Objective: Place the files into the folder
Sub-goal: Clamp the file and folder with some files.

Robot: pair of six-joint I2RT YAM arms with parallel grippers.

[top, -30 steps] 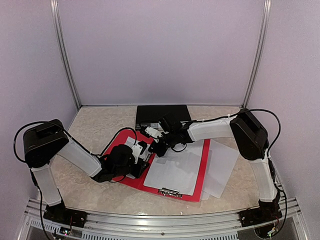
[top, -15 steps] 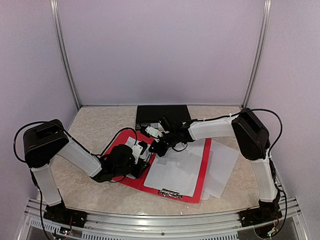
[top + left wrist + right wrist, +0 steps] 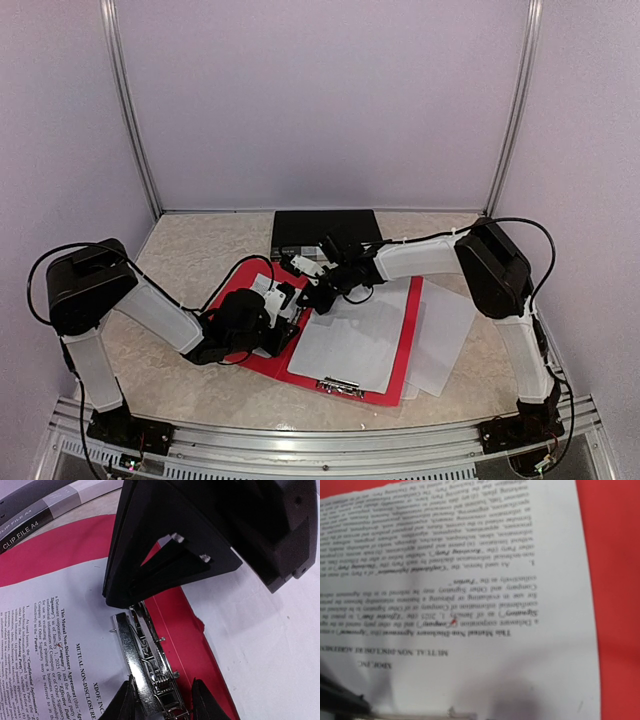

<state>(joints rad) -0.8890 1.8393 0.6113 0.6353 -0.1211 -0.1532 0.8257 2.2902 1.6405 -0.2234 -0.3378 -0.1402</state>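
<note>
Straddling metal clip (image 3: 145,665) w/ L gripper (image 3: 162,702); R gripper (image 3: 308,296) closed, empty.
L jaws partly apart, seemingly clamped on clip; printed sheet (image 3: 470,580) lies on red folder (image 3: 60,550), blank sheets (image 3: 350,340) on and beside it.

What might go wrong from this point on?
If the left gripper lets the metal clip snap down early, it may miss or crease the printed sheet. The shut right gripper seems to press on that sheet; dragging could wrinkle it. White sheets lie off the red folder's right edge and might get left out.
</note>
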